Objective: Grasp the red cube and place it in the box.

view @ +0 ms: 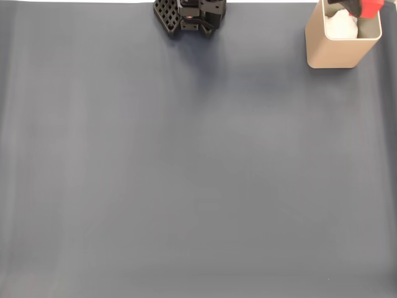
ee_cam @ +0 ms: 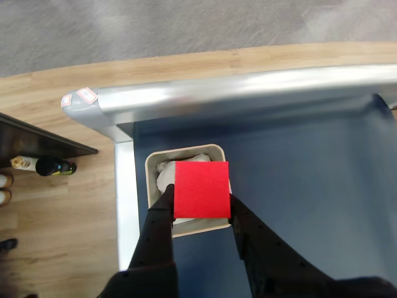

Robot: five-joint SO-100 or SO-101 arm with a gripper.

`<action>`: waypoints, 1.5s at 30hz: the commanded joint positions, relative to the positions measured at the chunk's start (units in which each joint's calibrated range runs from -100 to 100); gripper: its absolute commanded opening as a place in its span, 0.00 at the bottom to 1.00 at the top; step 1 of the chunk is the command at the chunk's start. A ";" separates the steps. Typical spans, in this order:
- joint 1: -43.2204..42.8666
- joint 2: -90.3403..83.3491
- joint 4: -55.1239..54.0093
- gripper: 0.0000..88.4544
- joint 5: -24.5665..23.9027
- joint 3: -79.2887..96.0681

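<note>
In the fixed view the box (view: 338, 45) stands at the worktop's (view: 186, 174) far right corner; something red shows over its mouth — we take it for the red cube (view: 371, 7). In the wrist view the hand (ee_cam: 201, 208) has its fingers closed against the red cube (ee_cam: 201, 189), directly above the box (ee_cam: 186, 152); we judge the placing step — next, open and release. We can read no writing.

The setting is an indoor room, apparently a home or office corner used as a robot test station. Below the gripper (ee_cam: 201, 208), a dark grey mat (view: 186, 174) covers a table with a silver metal edge (ee_cam: 248, 87). Beyond it lie wood-laminate flooring (ee_cam: 56, 211) and grey carpet (ee_cam: 155, 25). Left of the gripper, bottles (ee_cam: 43, 166) stand beside dark furniture (ee_cam: 31, 139).
</note>
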 commanded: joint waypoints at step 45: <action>-0.65 -8.63 -7.89 0.24 -0.15 8.95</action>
